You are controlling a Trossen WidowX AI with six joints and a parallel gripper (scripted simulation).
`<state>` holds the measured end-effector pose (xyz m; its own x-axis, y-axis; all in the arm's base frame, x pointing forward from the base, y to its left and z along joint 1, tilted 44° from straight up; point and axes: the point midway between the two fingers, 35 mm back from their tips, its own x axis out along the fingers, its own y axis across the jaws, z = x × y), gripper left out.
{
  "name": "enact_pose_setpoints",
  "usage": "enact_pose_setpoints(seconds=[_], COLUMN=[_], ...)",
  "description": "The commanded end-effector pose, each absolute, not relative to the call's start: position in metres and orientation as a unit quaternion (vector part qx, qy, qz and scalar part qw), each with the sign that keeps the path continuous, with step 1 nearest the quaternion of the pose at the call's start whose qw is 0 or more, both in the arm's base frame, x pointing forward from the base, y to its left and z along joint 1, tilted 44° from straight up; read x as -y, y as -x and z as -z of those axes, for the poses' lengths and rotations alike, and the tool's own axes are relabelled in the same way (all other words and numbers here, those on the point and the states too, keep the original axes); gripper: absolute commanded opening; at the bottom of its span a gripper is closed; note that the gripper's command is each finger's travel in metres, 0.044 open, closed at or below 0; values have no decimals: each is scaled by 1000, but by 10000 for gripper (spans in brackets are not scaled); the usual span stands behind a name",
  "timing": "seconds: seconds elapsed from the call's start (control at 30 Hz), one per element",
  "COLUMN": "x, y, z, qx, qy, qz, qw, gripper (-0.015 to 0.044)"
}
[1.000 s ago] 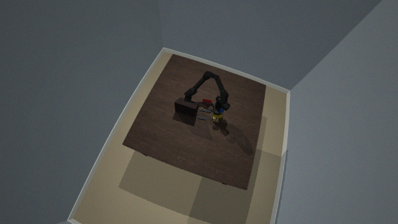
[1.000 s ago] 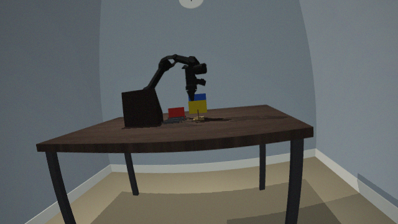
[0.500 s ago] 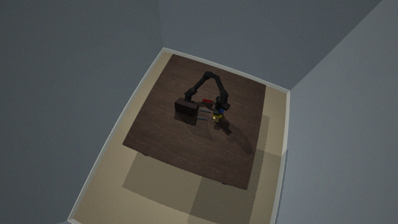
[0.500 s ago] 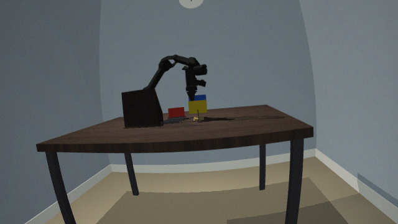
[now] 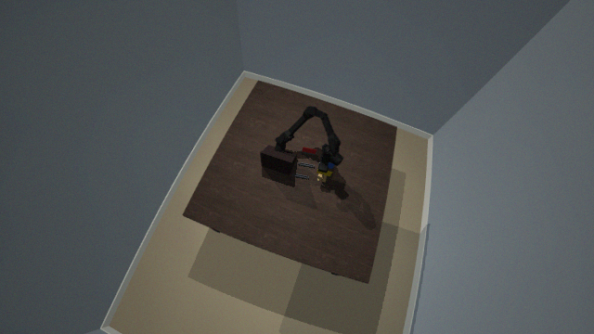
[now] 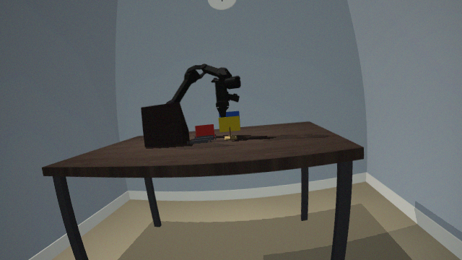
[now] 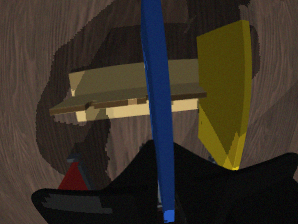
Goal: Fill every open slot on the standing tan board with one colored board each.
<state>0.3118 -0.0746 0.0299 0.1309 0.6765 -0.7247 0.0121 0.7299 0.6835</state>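
1. From where I stand, the gripper (image 5: 323, 167) (image 6: 222, 114) (image 7: 157, 144) points down, clamped on the blue board (image 5: 330, 165) (image 6: 231, 113) (image 7: 159, 95), which hangs upright and crosswise over the tan board (image 6: 230, 132) (image 7: 115, 102).
2. A slightly off-line descent could land the notch beside its slot; the blue edge would then ride on the tan top and jam. I can't make out the notch itself.
3. Should the blue board be turned a little, it might bind halfway, and pushing harder could slip it in the fingers or tip the tan board.
4. The yellow board (image 5: 324, 173) (image 6: 229, 123) (image 7: 223, 85) stands crosswise at one end of the tan board, apparently slotted in. It is near enough that a sideways drift might knock it.
5. As for holders, the red board (image 5: 309, 150) (image 6: 204, 130) (image 7: 74, 177) stands upright, seemingly in its own, close to the arm's base.
6. Two slim dark holders (image 5: 306, 165) (image 6: 202, 139) lie nearer the black block (image 5: 278, 160) (image 6: 164, 126); I see no colored board in them.
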Motion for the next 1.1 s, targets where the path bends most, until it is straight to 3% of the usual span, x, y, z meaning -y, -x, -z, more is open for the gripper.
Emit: enact_pose_setpoints(seconds=[0.0, 1.07], x=[72, 63], y=[-310, -311], z=[-27, -18], qx=[-616, -616], qy=[-285, -285], qz=[-237, -238], qw=[695, 695], gripper=[0, 0])
